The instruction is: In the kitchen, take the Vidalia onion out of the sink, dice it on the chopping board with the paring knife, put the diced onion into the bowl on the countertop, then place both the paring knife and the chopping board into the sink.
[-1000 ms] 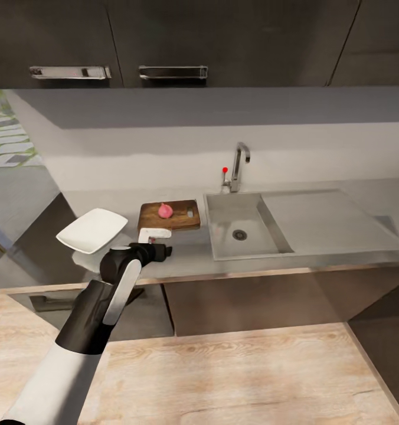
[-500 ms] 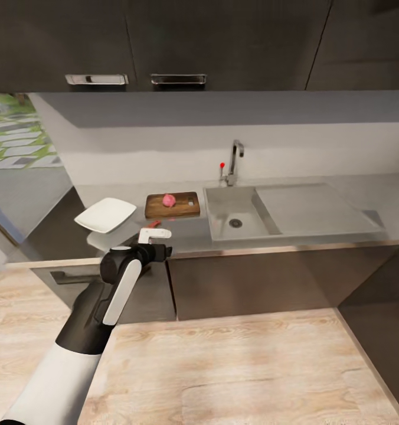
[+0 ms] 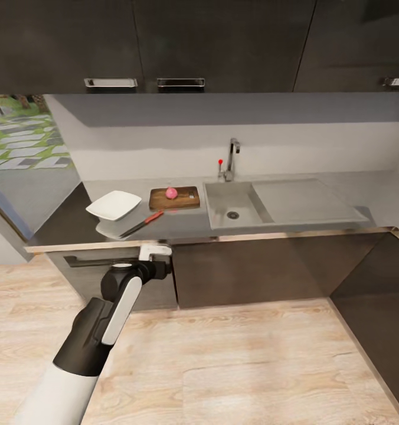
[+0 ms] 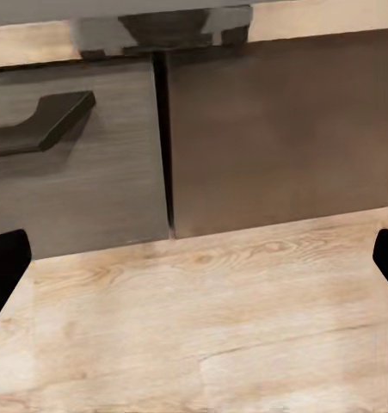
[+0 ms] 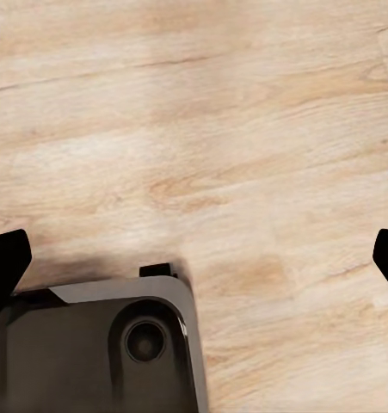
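Left gripper (image 3: 155,252) sits low-centre-left of the head view, in front of the dark cabinet fronts (image 3: 235,271); its jaws are wide apart, empty, touching nothing. Right gripper (image 5: 194,249) is also spread wide and empty over the wooden floor (image 5: 245,129). Above the left gripper on the countertop (image 3: 182,225): paring knife (image 3: 143,223), bowl (image 3: 113,205), then the onion (image 3: 171,192) on the chopping board (image 3: 175,198), with the sink (image 3: 232,206) to the right.

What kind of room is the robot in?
A kitchen, most likely: there's a steel sink with a tap, a chopping board holding an onion, and dark cabinets above the countertop.
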{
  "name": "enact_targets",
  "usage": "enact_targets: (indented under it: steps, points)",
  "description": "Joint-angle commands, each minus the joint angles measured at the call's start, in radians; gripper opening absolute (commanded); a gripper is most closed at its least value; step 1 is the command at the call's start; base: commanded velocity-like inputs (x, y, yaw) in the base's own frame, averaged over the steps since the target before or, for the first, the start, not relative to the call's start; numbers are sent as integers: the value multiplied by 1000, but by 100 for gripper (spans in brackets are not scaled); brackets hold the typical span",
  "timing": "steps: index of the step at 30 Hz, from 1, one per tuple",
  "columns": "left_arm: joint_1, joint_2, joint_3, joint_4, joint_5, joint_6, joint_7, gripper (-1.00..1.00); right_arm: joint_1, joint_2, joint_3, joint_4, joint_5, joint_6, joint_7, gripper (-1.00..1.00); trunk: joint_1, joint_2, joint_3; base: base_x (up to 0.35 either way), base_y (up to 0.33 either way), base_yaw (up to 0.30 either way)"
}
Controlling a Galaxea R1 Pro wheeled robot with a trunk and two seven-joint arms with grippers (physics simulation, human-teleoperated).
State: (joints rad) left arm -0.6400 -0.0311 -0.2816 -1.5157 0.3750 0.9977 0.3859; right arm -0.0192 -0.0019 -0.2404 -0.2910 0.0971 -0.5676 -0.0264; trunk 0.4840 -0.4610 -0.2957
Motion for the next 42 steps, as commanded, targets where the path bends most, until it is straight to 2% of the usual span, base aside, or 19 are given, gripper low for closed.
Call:
enact_targets:
  steps: [1,3,8,9,10,12,14,18,21,23,24,25,27,29,32,33,34,38,42]
  points:
    - [20,0,-1,-5,10,2,9,100,-1,0,-5,1,10,-3,-3,100,0,-2,-2,-25,0,0]
    - [40,-1,-1,-11,11,1,8,100,-1,0,-5,1,10,-3,-3,100,0,-2,-2,-15,0,0]
    - [149,1,-1,-29,11,-32,3,100,-1,0,-5,1,10,-3,-3,100,0,-2,-1,-3,0,0]
    - [197,8,-1,-31,12,-86,2,100,-1,0,-5,0,10,-3,-3,100,0,-2,-1,0,0,0]
    - [215,14,-1,-31,12,-110,2,100,-1,0,-5,0,10,-3,-3,100,0,-2,-1,0,0,0]
    - [336,62,-3,-32,14,-302,-2,100,-1,0,-5,0,10,-3,-3,100,0,-2,-1,0,0,0]
    - [407,82,-5,-32,14,-390,-9,100,-1,0,-5,-1,10,-4,-3,100,0,-2,-1,0,0,0]
    - [532,100,-8,-32,13,-536,-36,100,-1,0,-5,-5,10,-5,-3,100,0,-2,-1,0,0,0]
    - [633,139,-9,-31,11,-688,-53,100,-1,-1,-5,-23,10,-5,-3,100,0,-2,-1,0,0,0]
    - [672,160,-11,-31,11,-748,-56,100,-1,-1,-5,-34,10,-5,-2,100,0,-2,-1,0,0,0]
    - [748,196,-20,-31,10,-851,-59,100,-1,-1,-5,-59,10,-5,-2,100,0,-2,-1,0,0,0]
    - [787,209,-24,-31,10,-891,-60,100,-1,0,-4,-71,11,-5,-1,100,0,-2,-1,0,0,0]
    - [845,224,-28,-30,10,-937,-61,100,-1,3,-3,-93,12,-6,-1,100,0,-2,-1,0,0,0]
    - [927,235,-30,-12,9,-1017,-61,100,-1,28,0,-152,16,-5,-2,100,0,-2,-1,0,0,0]
    - [974,240,-31,53,9,-1147,-61,100,-1,44,8,-202,18,-5,-2,100,0,-2,-1,0,0,0]
    - [996,241,-32,169,10,-1340,-61,100,-1,51,18,-233,19,-5,-1,100,0,-2,-1,0,0,0]
    - [1000,241,-32,210,10,-1410,-61,100,-1,52,21,-238,18,-5,0,100,0,-2,-1,0,0,0]
    - [1005,241,-32,291,11,-1521,-60,100,-1,53,25,-243,18,-5,0,100,0,-2,-1,0,0,0]
    - [1006,241,-32,337,11,-1549,-59,100,-1,54,27,-238,17,-6,0,100,0,-2,-1,0,0,0]
